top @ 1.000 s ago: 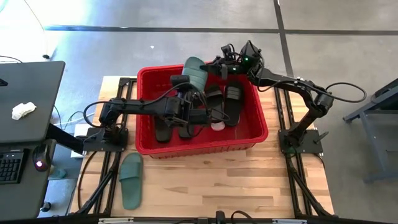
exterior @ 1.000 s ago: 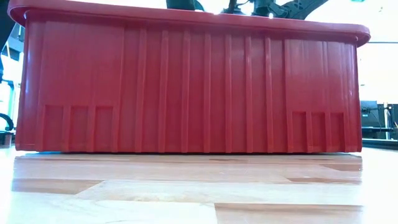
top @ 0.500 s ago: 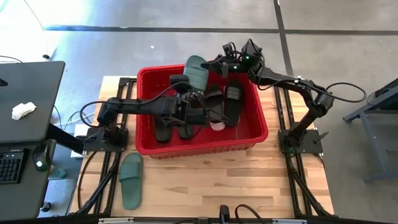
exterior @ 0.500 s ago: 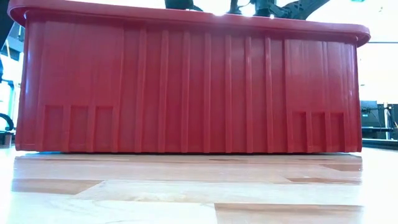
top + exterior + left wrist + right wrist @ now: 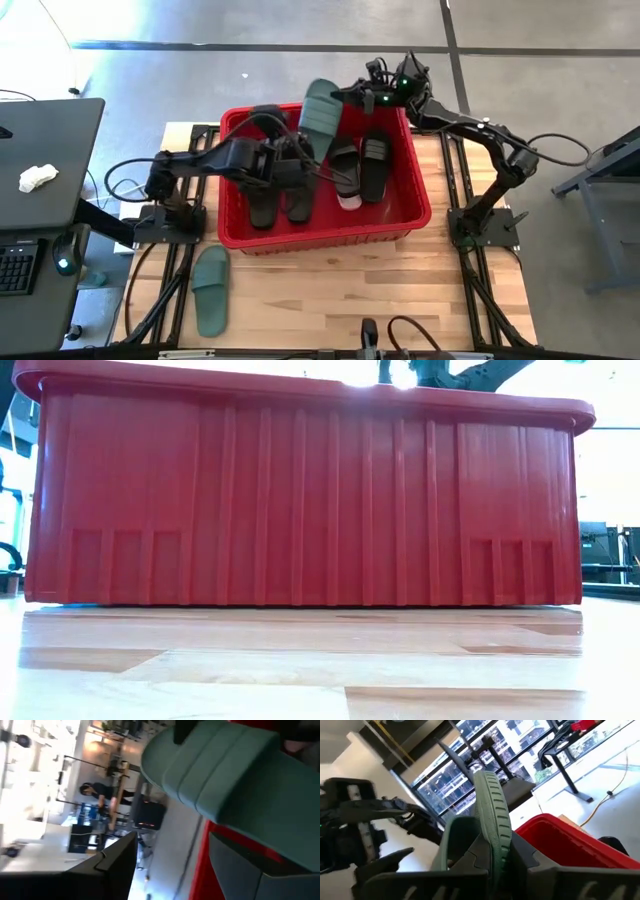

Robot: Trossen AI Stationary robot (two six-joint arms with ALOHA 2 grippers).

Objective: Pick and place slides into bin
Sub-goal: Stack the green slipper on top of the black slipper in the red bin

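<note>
The red bin (image 5: 320,236) stands mid-table and fills the low view (image 5: 300,500). In it lie black slides (image 5: 375,165) (image 5: 266,200) and a pale one (image 5: 349,202), partly under the others. My right gripper (image 5: 346,98) is shut on a green slide (image 5: 320,110) above the bin's far rim. My left gripper (image 5: 298,155) hovers open over the bin's left half, just near of that slide (image 5: 235,775), and touches nothing. A second green slide (image 5: 211,290) lies sole down on the table, near-left of the bin. My right gripper pinches the green slide's sole (image 5: 492,851) between its two fingers, one on each face, at the slide's far right edge. The fingers come level from the table's right. The slide is lifted clear and held tilted, strap face up, its ridged rim (image 5: 495,805) rising past the fingers.
A dark desk (image 5: 40,160) with a keyboard and a mouse stands beyond the table's left edge. The arm bases (image 5: 160,222) (image 5: 482,225) flank the bin. Bare wooden tabletop (image 5: 360,300) lies near of the bin.
My left gripper has drawn back toward the table's left, away from the green slide. My right gripper has moved slightly toward the far edge with that slide, which is still held above the far rim.
</note>
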